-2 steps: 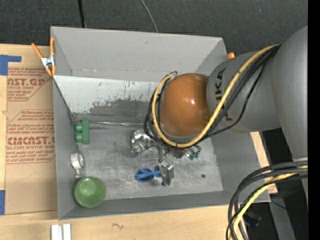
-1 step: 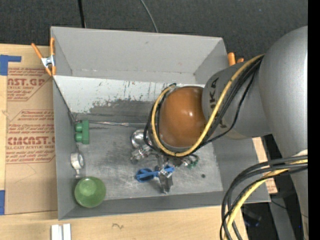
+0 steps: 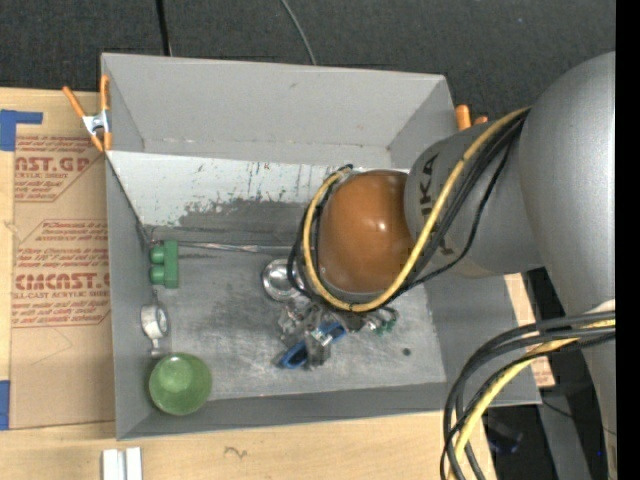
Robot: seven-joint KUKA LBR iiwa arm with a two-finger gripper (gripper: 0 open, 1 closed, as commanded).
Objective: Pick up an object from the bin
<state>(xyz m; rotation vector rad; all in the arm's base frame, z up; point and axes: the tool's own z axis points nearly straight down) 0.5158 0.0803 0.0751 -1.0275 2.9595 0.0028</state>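
My gripper (image 3: 310, 330) reaches down into the bin's lower middle, just below the orange wrist cover. A small blue thing (image 3: 297, 356) lies on the floor right under its tip; whether it is gripped is hidden. A shiny silver round thing (image 3: 276, 279) sits just up and left of the gripper, close to the cover's edge. A small green-and-white piece (image 3: 384, 321) pokes out to the gripper's right.
Along the bin's left side lie a green two-stud block (image 3: 164, 264), a small silver piece (image 3: 153, 322) and a round green ball-like thing (image 3: 180, 384) in the near-left corner. The arm and its cables cover the bin's right part.
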